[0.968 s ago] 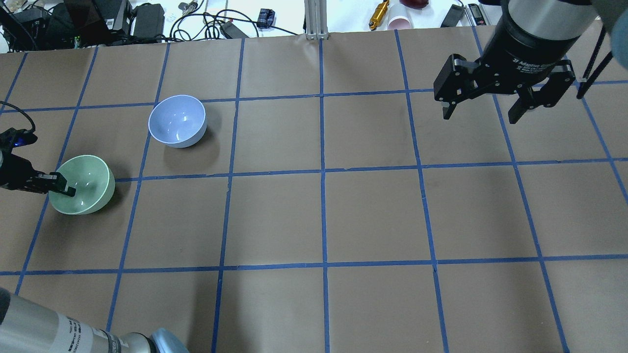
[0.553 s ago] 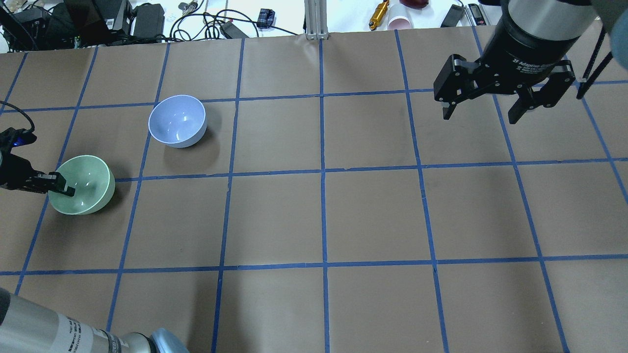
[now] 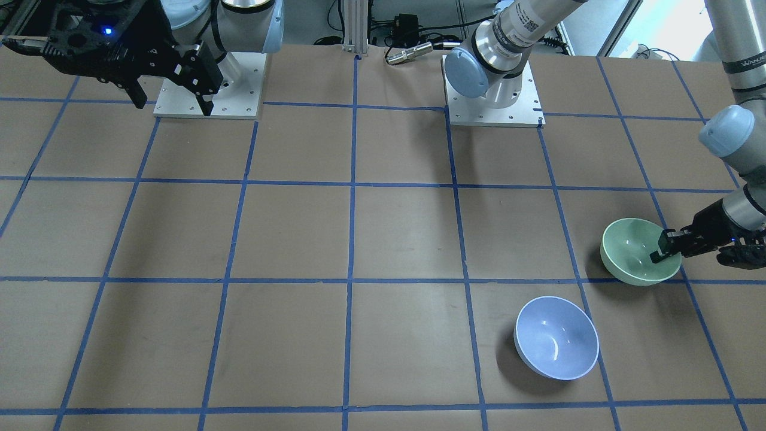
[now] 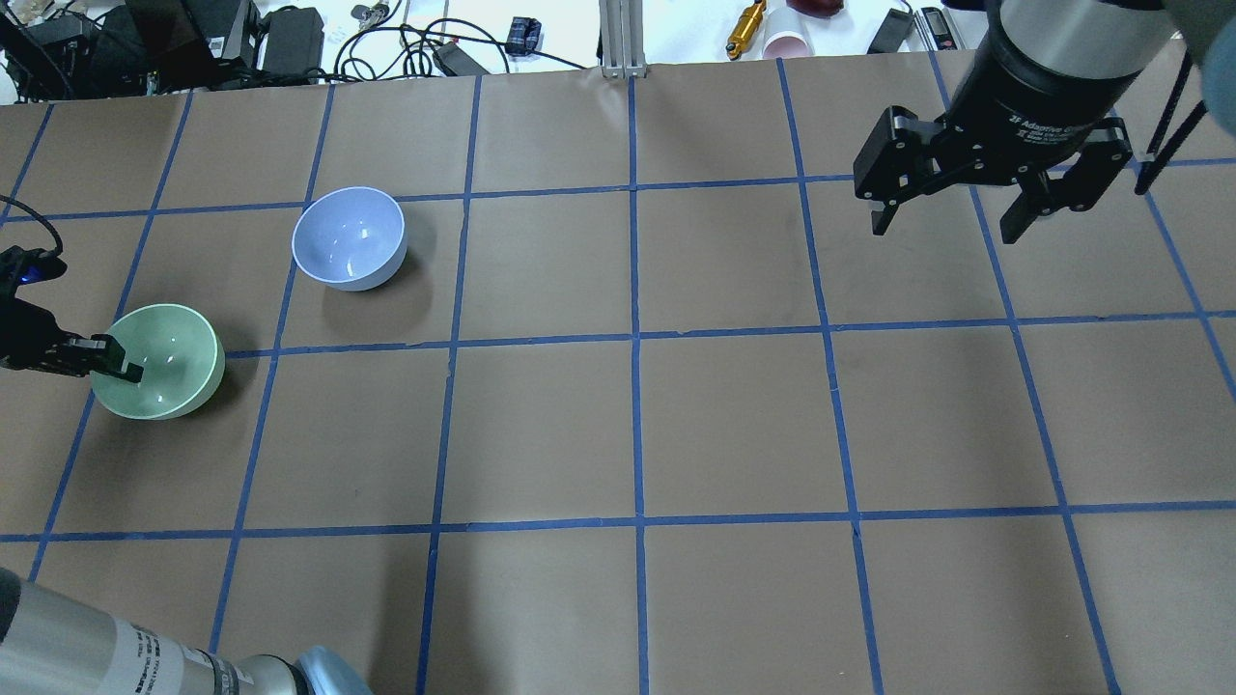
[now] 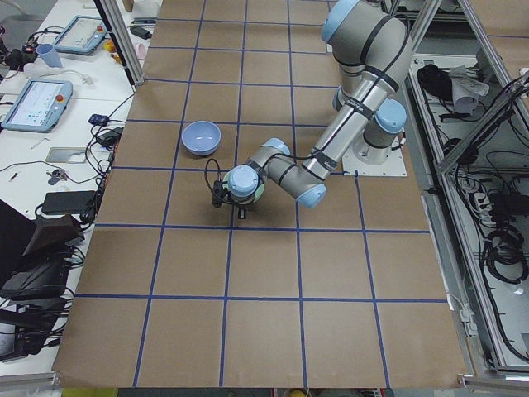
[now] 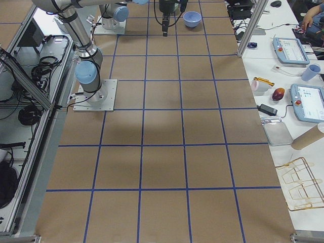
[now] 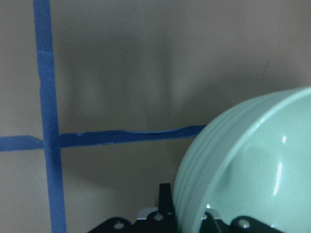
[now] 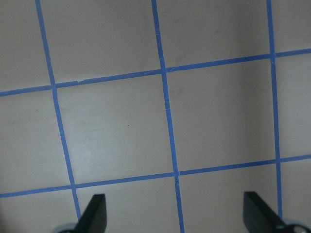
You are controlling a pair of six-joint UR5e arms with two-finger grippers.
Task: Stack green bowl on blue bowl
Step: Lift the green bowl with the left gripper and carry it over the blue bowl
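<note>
The green bowl (image 4: 172,365) is at the table's left side, with its rim clamped in my left gripper (image 4: 108,365): one finger sits inside the bowl, the other outside. The left wrist view shows the bowl's wall (image 7: 252,170) between the jaws. In the front-facing view the green bowl (image 3: 628,258) and left gripper (image 3: 665,248) are at the right. The blue bowl (image 4: 350,237) stands upright and free on the table, beyond and to the right of the green one; it also shows in the front-facing view (image 3: 556,338). My right gripper (image 4: 951,217) hangs open and empty high over the far right.
The table is brown paper with a blue tape grid (image 4: 634,338). Cables, chargers and small items (image 4: 290,39) lie beyond the far edge. An aluminium post (image 4: 623,39) stands at the far middle. The arm bases (image 3: 494,96) sit at the near edge.
My left gripper and the green bowl in it have shifted slightly to the left and a little away in the overhead view. The right arm and the blue bowl have not moved.
</note>
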